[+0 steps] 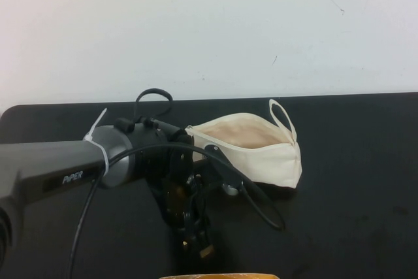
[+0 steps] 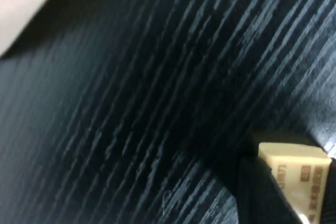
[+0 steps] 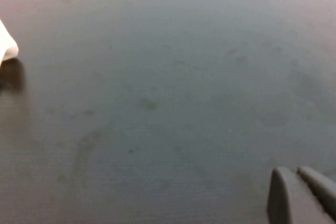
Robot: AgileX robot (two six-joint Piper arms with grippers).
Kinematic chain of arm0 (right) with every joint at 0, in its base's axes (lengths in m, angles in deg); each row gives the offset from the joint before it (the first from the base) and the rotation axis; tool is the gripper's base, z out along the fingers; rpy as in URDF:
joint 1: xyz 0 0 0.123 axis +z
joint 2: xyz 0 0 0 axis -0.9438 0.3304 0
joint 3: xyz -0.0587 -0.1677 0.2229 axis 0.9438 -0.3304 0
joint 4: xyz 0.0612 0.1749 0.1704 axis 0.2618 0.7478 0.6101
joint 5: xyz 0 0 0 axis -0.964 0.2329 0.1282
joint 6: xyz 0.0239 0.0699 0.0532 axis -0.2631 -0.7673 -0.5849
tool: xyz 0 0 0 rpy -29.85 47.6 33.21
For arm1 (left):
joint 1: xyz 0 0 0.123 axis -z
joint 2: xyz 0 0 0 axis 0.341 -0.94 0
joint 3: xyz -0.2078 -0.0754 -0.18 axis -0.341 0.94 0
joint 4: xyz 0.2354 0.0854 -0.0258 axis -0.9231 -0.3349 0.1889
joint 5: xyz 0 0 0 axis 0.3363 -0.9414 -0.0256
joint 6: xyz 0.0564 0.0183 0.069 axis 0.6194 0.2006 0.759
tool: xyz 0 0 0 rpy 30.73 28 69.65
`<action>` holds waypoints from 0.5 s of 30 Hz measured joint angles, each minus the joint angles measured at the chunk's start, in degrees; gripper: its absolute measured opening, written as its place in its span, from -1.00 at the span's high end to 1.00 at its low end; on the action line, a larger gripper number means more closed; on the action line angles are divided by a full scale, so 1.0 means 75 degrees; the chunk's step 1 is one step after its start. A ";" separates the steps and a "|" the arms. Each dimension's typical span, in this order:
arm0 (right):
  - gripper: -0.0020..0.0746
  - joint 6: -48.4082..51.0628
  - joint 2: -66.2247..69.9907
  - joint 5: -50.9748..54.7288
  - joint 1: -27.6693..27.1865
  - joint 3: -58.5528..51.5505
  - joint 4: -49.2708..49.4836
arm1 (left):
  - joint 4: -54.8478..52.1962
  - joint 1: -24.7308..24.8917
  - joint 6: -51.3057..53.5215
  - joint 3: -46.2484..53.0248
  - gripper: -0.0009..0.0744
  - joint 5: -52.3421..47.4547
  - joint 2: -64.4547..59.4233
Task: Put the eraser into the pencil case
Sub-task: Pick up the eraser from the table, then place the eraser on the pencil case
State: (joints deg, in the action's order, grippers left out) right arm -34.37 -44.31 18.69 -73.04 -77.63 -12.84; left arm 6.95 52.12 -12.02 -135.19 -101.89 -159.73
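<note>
Here, the eraser was clamped in the left gripper, low over the black table, near the open case. The right gripper was seen closed over bare table.

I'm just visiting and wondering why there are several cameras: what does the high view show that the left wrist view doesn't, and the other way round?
Only the high view shows the whole scene: the pencil case, lying unzipped, and the left arm bent down in front of it, with the left claw low near the table's near edge. Only the left wrist view shows the eraser up close, pale yellow with printed text, pinched in that claw. Both show the black table. The right claw, closed, appears only in its own wrist view.
</note>
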 joint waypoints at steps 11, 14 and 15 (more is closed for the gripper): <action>0.95 0.0000 0.0000 0.0000 0.0000 0.0000 0.0000 | -0.0065 0.0018 -0.0754 -0.0526 0.48 -0.0714 0.1181; 0.95 0.0000 0.0000 0.0000 0.0000 0.0000 0.0000 | 0.0126 0.0018 -0.0781 -0.1016 0.48 -0.0184 0.1873; 0.95 0.0000 0.0000 0.0000 0.0000 0.0000 0.0000 | 0.0209 0.0018 -0.0781 -0.1149 0.48 0.0210 0.2018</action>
State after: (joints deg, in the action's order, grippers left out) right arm -34.37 -44.31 18.69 -73.04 -77.63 -12.84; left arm 8.52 52.25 -17.87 -143.81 -100.32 -144.60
